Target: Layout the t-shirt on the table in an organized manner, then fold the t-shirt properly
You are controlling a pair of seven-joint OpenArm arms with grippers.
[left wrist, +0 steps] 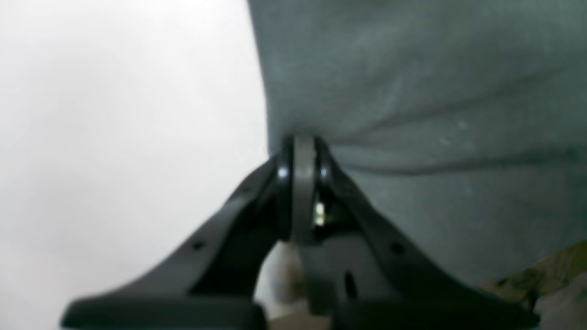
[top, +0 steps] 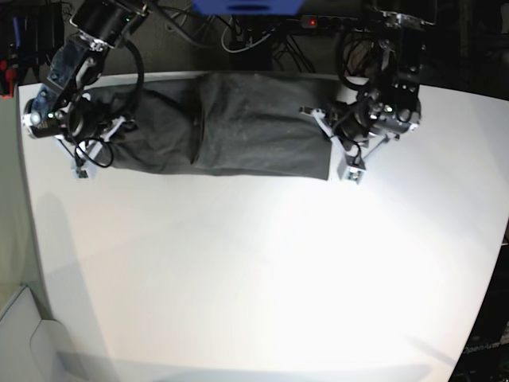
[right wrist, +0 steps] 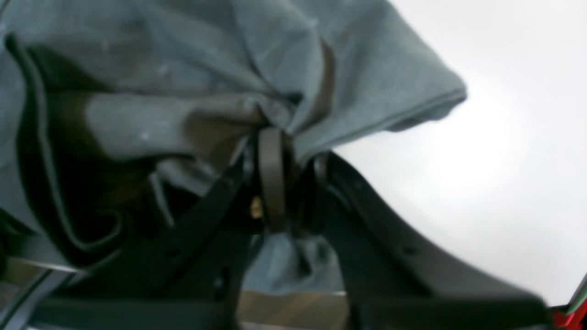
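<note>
Along the far edge of the surface point(top: 254, 270) the t-shirt point(top: 238, 131) lies stretched crosswise, its long axis running from one pincer to the other. My left pincer point(top: 338, 139) is clamped on one end's edge; my right pincer point(top: 91, 135) has closed on bunched cloth at the other. Nearly all the bare white surface lies toward the near side, so that is where I'd spread it. Cables clutter the dark space behind.
</note>
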